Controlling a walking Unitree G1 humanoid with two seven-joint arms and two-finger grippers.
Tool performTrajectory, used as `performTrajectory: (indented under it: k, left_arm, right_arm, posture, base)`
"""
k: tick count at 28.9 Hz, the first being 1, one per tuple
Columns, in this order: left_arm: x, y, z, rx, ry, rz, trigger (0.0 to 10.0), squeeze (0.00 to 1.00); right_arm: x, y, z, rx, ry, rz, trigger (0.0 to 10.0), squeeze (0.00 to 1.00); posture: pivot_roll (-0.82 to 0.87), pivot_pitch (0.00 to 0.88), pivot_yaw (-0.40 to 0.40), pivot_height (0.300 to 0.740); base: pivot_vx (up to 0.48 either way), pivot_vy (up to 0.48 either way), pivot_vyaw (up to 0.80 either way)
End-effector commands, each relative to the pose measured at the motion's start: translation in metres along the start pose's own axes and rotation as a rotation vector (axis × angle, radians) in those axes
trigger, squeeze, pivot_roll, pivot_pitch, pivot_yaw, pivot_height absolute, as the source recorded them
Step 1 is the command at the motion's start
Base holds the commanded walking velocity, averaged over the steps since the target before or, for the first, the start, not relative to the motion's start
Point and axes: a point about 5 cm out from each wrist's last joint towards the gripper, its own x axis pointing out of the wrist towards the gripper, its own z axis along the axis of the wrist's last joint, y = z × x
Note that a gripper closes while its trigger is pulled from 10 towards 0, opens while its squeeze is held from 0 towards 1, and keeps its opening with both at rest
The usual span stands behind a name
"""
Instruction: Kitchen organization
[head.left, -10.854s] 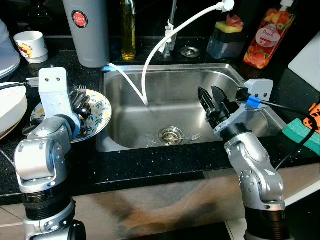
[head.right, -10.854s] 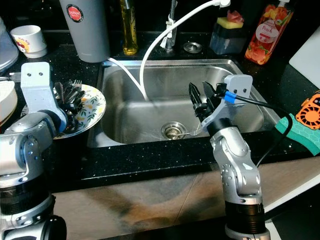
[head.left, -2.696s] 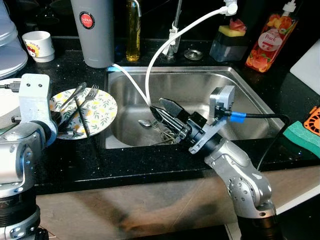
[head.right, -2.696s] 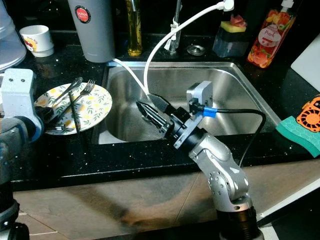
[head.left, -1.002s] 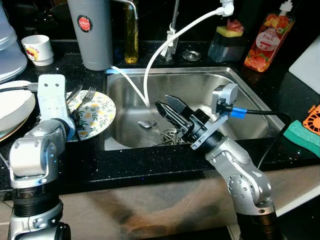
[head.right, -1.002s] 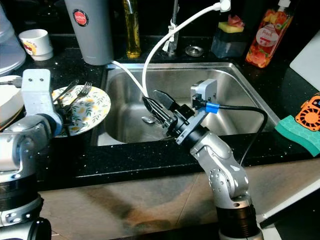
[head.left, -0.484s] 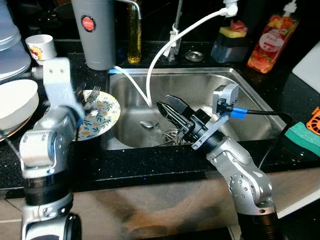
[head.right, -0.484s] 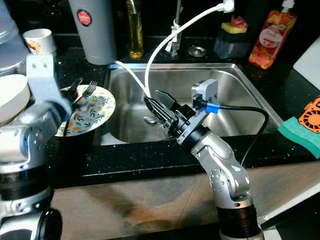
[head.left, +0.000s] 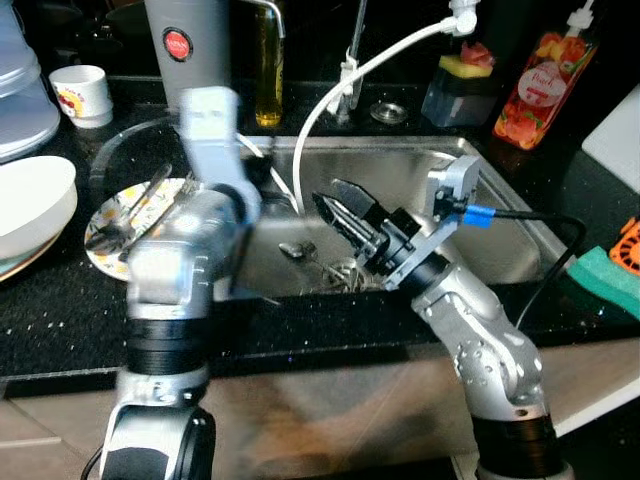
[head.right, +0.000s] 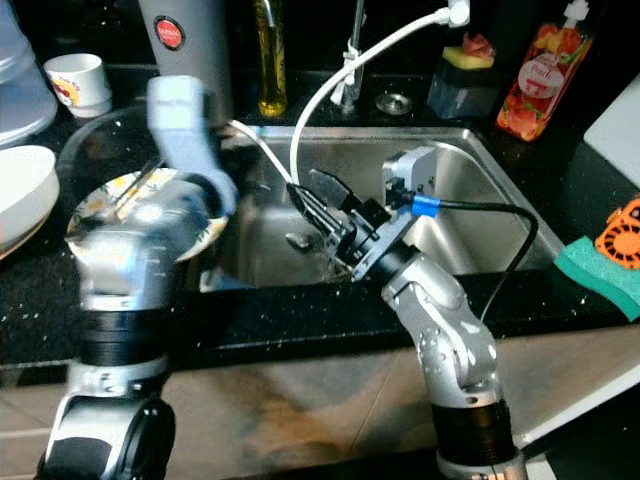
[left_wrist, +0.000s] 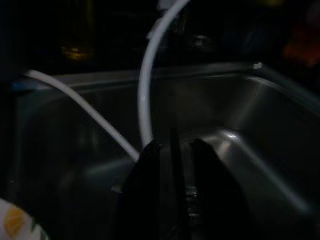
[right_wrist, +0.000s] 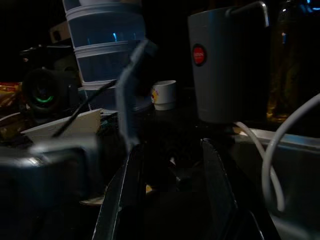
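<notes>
Two arms reach over the sink (head.left: 500, 170). Our right gripper (head.left: 340, 205) hangs above a spoon (head.left: 292, 249) on the sink floor, jaws spread, grasping nothing. Our left gripper (left_wrist: 172, 165) — blurred — shows fingers slightly apart; a plate (head.left: 110, 225) with cutlery sits left of the sink.

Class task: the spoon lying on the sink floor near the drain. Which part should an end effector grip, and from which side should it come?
Grip the spoon by its handle, coming straight down from above: it lies flat on the sink floor, so the thin handle suits a pinch better than the bowl. Exact handle direction is unclear.
</notes>
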Motion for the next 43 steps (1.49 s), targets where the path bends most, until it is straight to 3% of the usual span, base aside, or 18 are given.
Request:
performTrajectory:
  k: [1, 2, 3, 5, 7, 9, 10, 13, 18, 24, 25, 26, 27, 28, 33, 34, 39, 43]
  left_arm:
    - [0.000, -0.004, 0.006, 0.005, -0.070, -0.004, 10.0, 1.00]
    - [-0.001, -0.003, 0.010, -0.015, -0.103, -0.009, 10.0, 1.00]
    - [-0.005, -0.002, 0.015, -0.058, -0.144, -0.029, 10.0, 0.00]
    - [-0.012, 0.008, 0.021, -0.065, -0.180, -0.037, 10.0, 0.00]
    - [-0.016, 0.022, 0.018, 0.008, -0.127, 0.009, 10.0, 0.00]
    - [-0.017, 0.044, 0.007, 0.199, -0.005, 0.128, 10.0, 0.00]
    - [-0.017, 0.044, 0.007, 0.199, -0.005, 0.128, 10.0, 0.00]
    - [-0.031, 0.082, 0.005, 0.138, 0.068, 0.205, 10.0, 0.00]
    - [-0.043, 0.117, 0.002, 0.116, 0.139, 0.210, 10.0, 0.00]
    - [-0.047, 0.129, 0.003, 0.079, 0.187, 0.148, 10.0, 0.00]
    - [-0.050, 0.130, 0.002, 0.098, 0.222, 0.129, 10.0, 0.07]
    - [-0.052, 0.131, 0.001, 0.112, 0.243, 0.127, 10.0, 0.26]
    - [-0.052, 0.131, 0.001, 0.112, 0.243, 0.127, 10.0, 0.26]
    - [-0.054, 0.132, 0.000, 0.121, 0.258, 0.126, 10.0, 1.00]
    - [-0.060, 0.137, 0.001, 0.133, 0.283, 0.118, 10.0, 1.00]
    - [-0.063, 0.139, 0.004, 0.156, 0.294, 0.124, 10.0, 0.00]
    - [-0.077, 0.139, 0.005, 0.169, 0.337, 0.099, 10.0, 0.00]
    - [-0.083, 0.145, -0.019, 0.089, 0.433, 0.104, 10.0, 0.00]
  right_arm:
    - [-0.002, -0.001, 0.003, -0.017, -0.008, -0.003, 10.0, 0.00]
    - [-0.002, -0.002, 0.004, -0.019, -0.010, -0.006, 10.0, 0.00]
    - [-0.003, -0.002, 0.005, -0.022, -0.014, -0.013, 10.0, 0.00]
    - [-0.006, -0.004, 0.006, -0.024, -0.019, -0.037, 10.0, 0.00]
    - [-0.007, -0.004, 0.006, -0.024, -0.019, -0.041, 10.0, 0.00]
    - [-0.007, -0.003, 0.005, -0.025, -0.015, -0.037, 10.0, 0.00]
    - [-0.007, -0.003, 0.005, -0.025, -0.015, -0.037, 10.0, 0.00]
    - [-0.009, -0.004, 0.005, -0.031, -0.017, -0.047, 10.0, 0.00]
    - [-0.009, -0.006, 0.005, -0.028, -0.024, -0.060, 10.0, 0.00]
    - [-0.007, -0.004, 0.002, -0.018, -0.019, -0.047, 10.0, 0.00]
    - [-0.007, -0.004, 0.002, -0.018, -0.023, -0.051, 10.0, 0.00]
    - [-0.007, -0.004, 0.003, -0.018, -0.025, -0.054, 10.0, 0.00]
    - [-0.007, -0.004, 0.003, -0.018, -0.025, -0.054, 10.0, 0.00]
    - [-0.007, -0.004, 0.003, -0.017, -0.027, -0.056, 10.0, 0.00]
    - [-0.008, -0.002, 0.002, -0.018, -0.023, -0.058, 10.0, 0.00]
    - [-0.009, -0.002, 0.001, -0.020, -0.023, -0.063, 10.0, 0.00]
    - [-0.012, -0.002, 0.001, -0.019, -0.030, -0.082, 10.0, 0.00]
    - [-0.012, -0.001, 0.000, -0.019, -0.029, -0.084, 10.0, 0.00]
  posture:
    - [0.10, 0.015, -0.063, 0.740]
    - [0.10, 0.015, -0.063, 0.740]
    - [0.09, 0.019, -0.056, 0.740]
    - [0.09, 0.025, -0.057, 0.740]
    - [0.09, 0.030, -0.055, 0.740]
    - [0.09, 0.030, -0.055, 0.740]
    - [0.09, 0.030, -0.055, 0.740]
    - [0.09, 0.015, -0.041, 0.740]
    - [0.11, 0.025, -0.040, 0.740]
    - [0.12, 0.020, -0.036, 0.740]
    - [0.12, 0.028, -0.029, 0.740]
    - [0.11, 0.032, -0.028, 0.740]
    - [0.11, 0.032, -0.028, 0.740]
    - [0.11, 0.034, -0.027, 0.740]
    - [0.11, 0.033, -0.017, 0.740]
    - [0.10, 0.029, -0.008, 0.740]
    - [0.10, 0.033, 0.006, 0.740]
    - [0.10, 0.025, 0.016, 0.740]
  base:
    - [0.000, 0.000, 0.00]
    - [0.000, 0.000, 0.00]
    - [0.000, 0.000, 0.00]
    - [0.000, 0.000, 0.00]
    - [0.000, 0.000, 0.00]
    - [0.000, 0.000, 0.00]
    - [0.000, 0.000, 0.00]
    - [0.000, 0.000, 0.00]
    - [0.000, 0.000, 0.00]
    - [0.000, 0.000, 0.00]
    - [0.000, 0.000, 0.00]
    - [0.000, 0.000, 0.00]
    - [0.000, 0.000, 0.00]
    - [0.000, 0.000, 0.00]
    - [0.000, 0.000, 0.00]
    - [0.000, 0.000, 0.00]
    - [0.000, 0.000, 0.00]
    - [0.000, 0.000, 0.00]
